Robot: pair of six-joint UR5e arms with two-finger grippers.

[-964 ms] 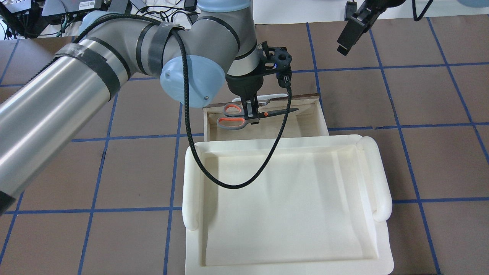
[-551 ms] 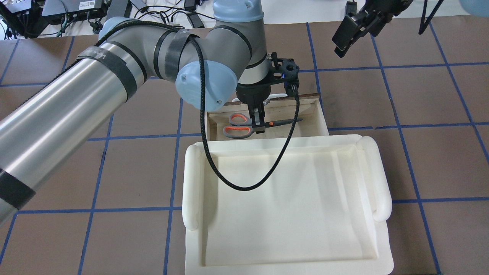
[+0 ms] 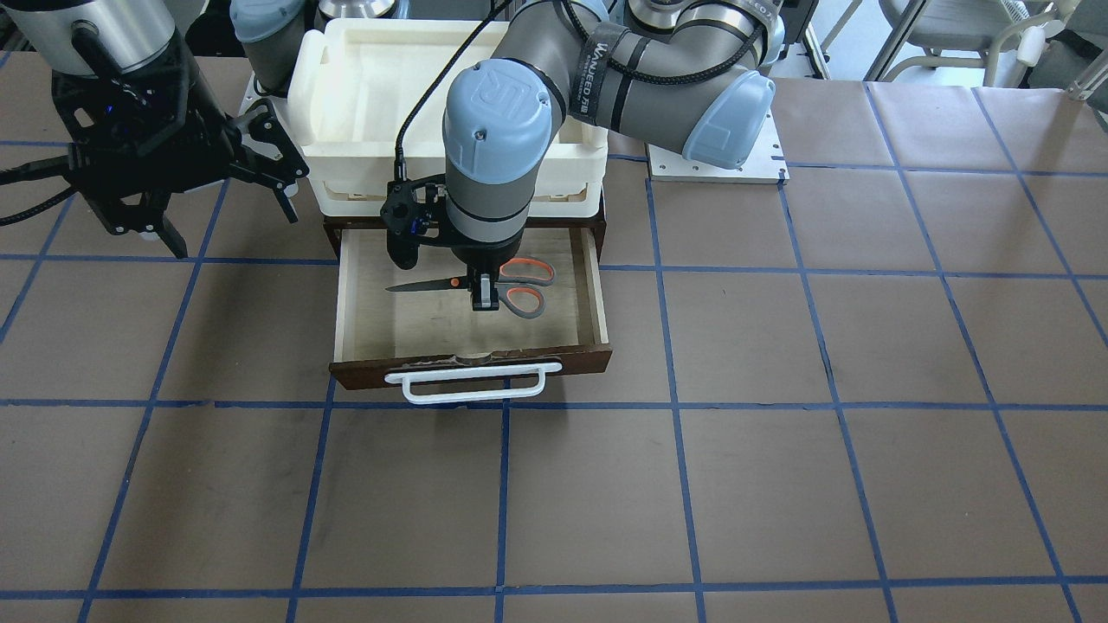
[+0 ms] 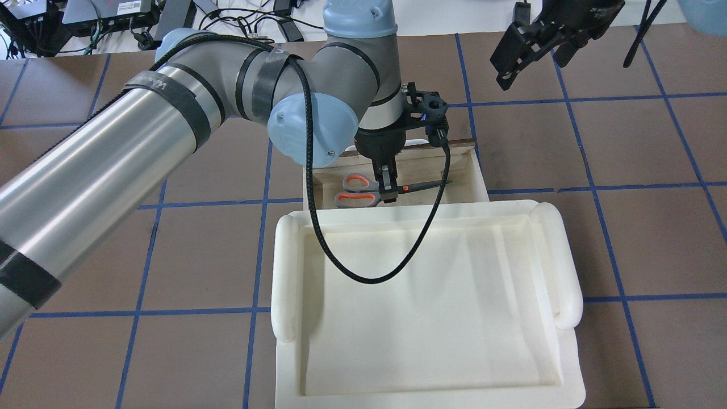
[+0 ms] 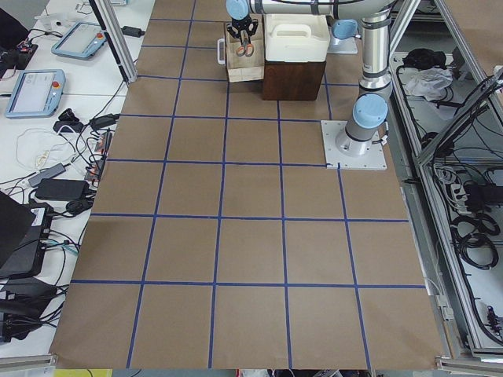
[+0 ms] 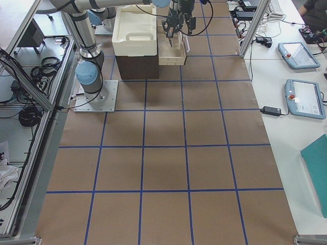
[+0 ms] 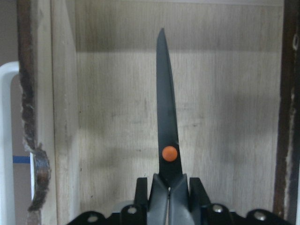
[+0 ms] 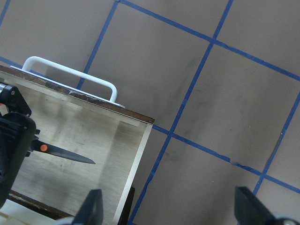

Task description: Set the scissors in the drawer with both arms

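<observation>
The dark brown drawer [image 4: 480, 177] stands pulled open, pale plywood inside, with its white loop handle [image 3: 473, 386] on the front. My left gripper [image 4: 389, 194] is shut on the scissors [image 4: 423, 184] near the orange pivot and holds them low inside the drawer, blades level. In the front view the left gripper [image 3: 485, 299] grips the scissors [image 3: 525, 300] over the drawer's middle. The left wrist view shows the dark blade [image 7: 165, 117] above the plywood floor. My right gripper [image 4: 534, 57] is open and empty, raised beside the drawer; it also shows in the front view [image 3: 229, 227].
A cream-white plastic tray [image 4: 284, 272] sits on top of the cabinet behind the open drawer. The table is brown paper with a blue tape grid. Cables and devices lie beyond the far table edge [image 4: 113, 11]. The left arm's black cable [image 4: 363, 277] hangs over the tray.
My left gripper has carried the scissors toward the tray side of the drawer, a little rightward and lower. The right gripper has turned and shifted slightly.
</observation>
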